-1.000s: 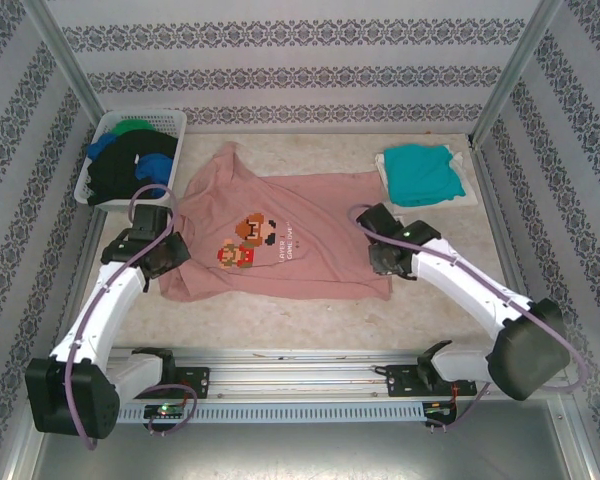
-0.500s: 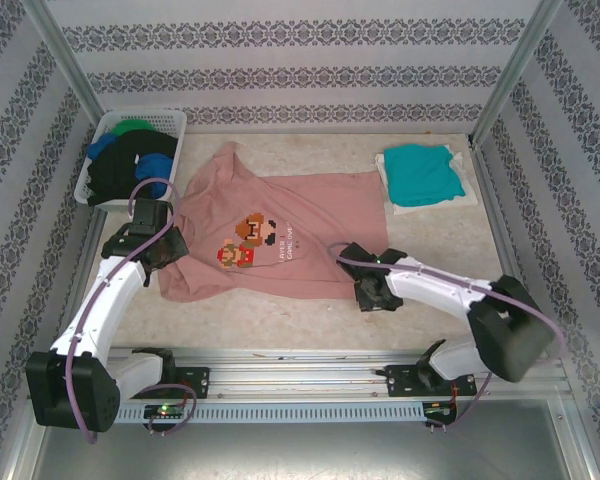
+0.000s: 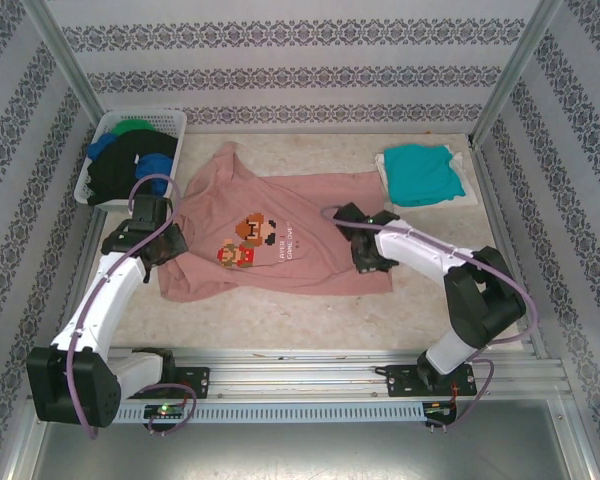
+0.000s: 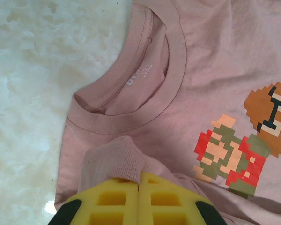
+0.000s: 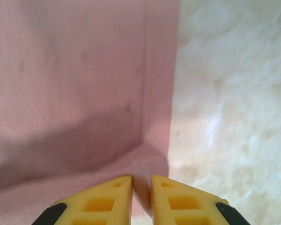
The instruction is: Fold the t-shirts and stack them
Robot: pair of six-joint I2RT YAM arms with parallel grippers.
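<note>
Left pincer (image 4: 139, 180) pinches the pink shirt (image 3: 280, 205) beside its collar (image 4: 175, 61), right pincer (image 5: 141, 182) is open at its hem (image 5: 155, 93); move both evenly for a straight fold.

The brown pixel-art print (image 4: 229, 157) on the salmon-pink cloth t-shirt (image 3: 310, 205) is running off the right edge of the left wrist view, and the pale lettering (image 3: 288, 250) beside it is showing too small to read from above. The left gripper (image 3: 165, 255) is covering the shirt's collar (image 4: 131, 101) there.
</note>
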